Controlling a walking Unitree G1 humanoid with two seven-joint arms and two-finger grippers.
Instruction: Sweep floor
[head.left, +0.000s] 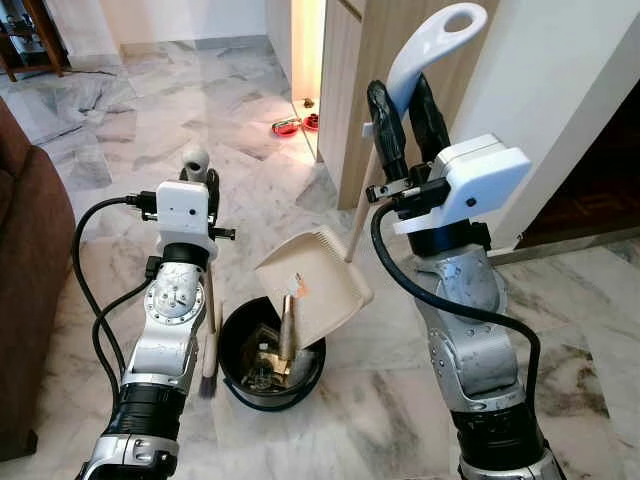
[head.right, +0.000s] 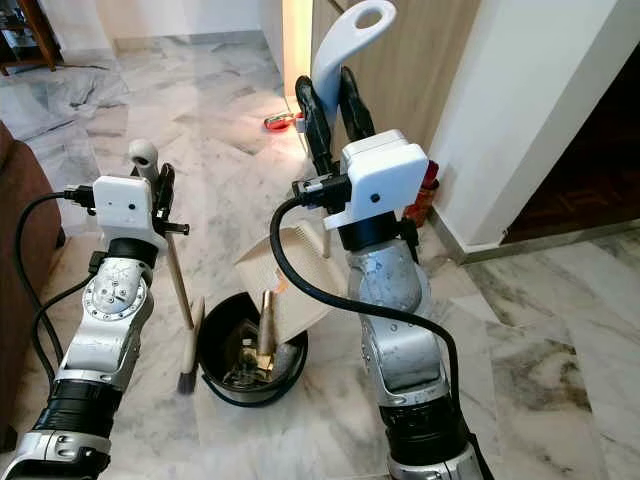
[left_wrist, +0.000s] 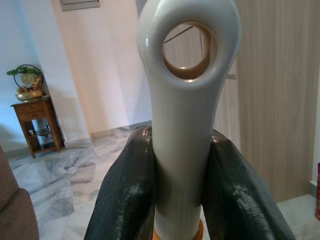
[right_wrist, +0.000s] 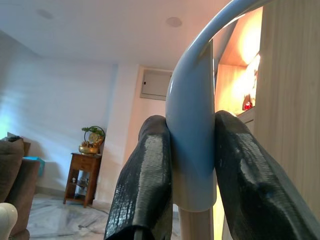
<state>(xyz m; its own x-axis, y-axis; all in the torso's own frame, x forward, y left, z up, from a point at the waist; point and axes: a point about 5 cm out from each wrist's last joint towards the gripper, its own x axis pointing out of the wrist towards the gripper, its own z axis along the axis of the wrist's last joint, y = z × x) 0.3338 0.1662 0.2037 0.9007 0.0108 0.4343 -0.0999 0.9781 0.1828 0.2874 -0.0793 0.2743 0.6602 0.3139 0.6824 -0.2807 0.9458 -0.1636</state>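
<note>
Dustpan (head.left: 318, 280) tipped over bin (head.left: 240, 375) | right pincer (head.left: 410, 115) grips handle | left pincer (left_wrist: 180, 185) grips brush (head.left: 209, 310) | sofa (head.left: 25, 290) left, probably

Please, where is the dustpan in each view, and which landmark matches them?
Left eye view: dustpan centre, tilted over the black bin, handle rising top right.
Right eye view: left of centre, handle top centre.
Right wrist view: its pale handle in the middle, between the jaws.
Left wrist view: the jaws grip the brush instead.
Shared landmark: the wooden cabinet.
</note>
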